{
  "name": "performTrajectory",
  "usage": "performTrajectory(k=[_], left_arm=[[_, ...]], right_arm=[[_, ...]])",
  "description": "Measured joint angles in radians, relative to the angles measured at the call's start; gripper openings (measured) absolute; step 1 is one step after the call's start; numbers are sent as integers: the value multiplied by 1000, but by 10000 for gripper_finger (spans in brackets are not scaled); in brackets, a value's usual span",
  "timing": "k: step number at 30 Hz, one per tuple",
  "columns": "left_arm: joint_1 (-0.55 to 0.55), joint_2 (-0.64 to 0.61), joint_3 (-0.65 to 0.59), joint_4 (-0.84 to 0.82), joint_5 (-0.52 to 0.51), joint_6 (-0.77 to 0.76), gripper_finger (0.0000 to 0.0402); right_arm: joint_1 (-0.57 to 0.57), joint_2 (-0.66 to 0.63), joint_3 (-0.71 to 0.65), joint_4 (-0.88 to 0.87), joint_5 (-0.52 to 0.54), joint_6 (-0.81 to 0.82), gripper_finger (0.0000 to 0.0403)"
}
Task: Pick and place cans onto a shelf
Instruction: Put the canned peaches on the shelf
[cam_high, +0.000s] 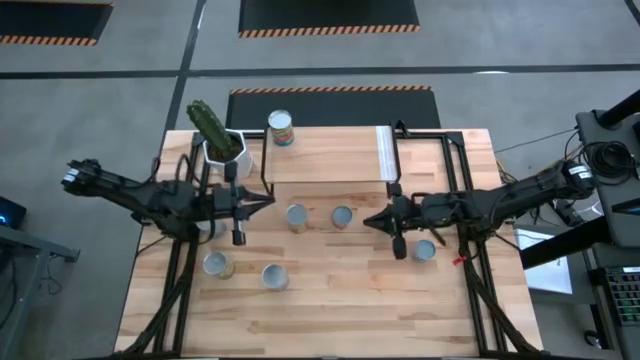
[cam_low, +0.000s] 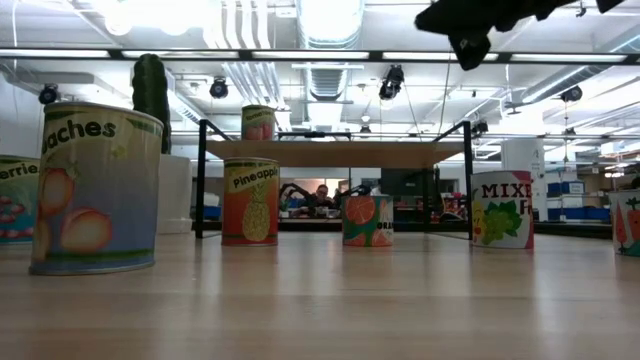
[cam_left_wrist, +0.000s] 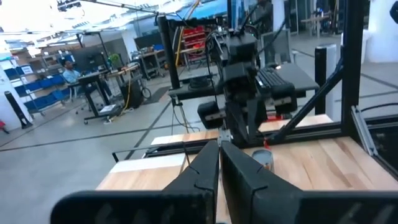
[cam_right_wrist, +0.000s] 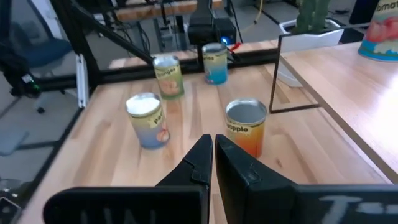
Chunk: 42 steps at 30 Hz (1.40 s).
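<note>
The shelf (cam_high: 330, 155) stands at the table's far middle, with one can (cam_high: 281, 128) upright on its top board; this can also shows in the low view (cam_low: 258, 122). Several cans stand upright on the table: two in front of the shelf (cam_high: 296, 216) (cam_high: 342, 216), two at the near left (cam_high: 216, 264) (cam_high: 275, 277), one at the right (cam_high: 424, 250). My left gripper (cam_high: 265, 203) is shut and empty, above the table left of the two middle cans. My right gripper (cam_high: 368, 222) is shut and empty, right of them, facing the pineapple can (cam_right_wrist: 247, 127).
A white pot with a green cactus (cam_high: 222, 140) stands at the shelf's left end. The shelf's black wire legs (cam_right_wrist: 277, 74) stand near the middle cans. A black frame (cam_high: 470, 190) runs along the table's right side. Bare wood lies at the table's near middle (cam_high: 350, 310).
</note>
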Motion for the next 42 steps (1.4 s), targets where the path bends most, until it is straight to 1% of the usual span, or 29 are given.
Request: performTrajectory(k=[5,14,25,34,42], left_arm=[[0,-12,-5,-7,1,-2,0],[0,-10,0,-37,1,-3,0],[0,-9,1,-39,1,0,0],[0,-11,2,-38,1,1,0],[0,-11,2,-39,1,1,0]], right_arm=[[0,103,95,-94,29,-9,9],[-1,263,282,-249,49,-21,9],[-1,480,488,-263,43,-152,9],[-1,686,669,-265,-71,-245,9],[-1,855,829,-254,-208,-294,9]])
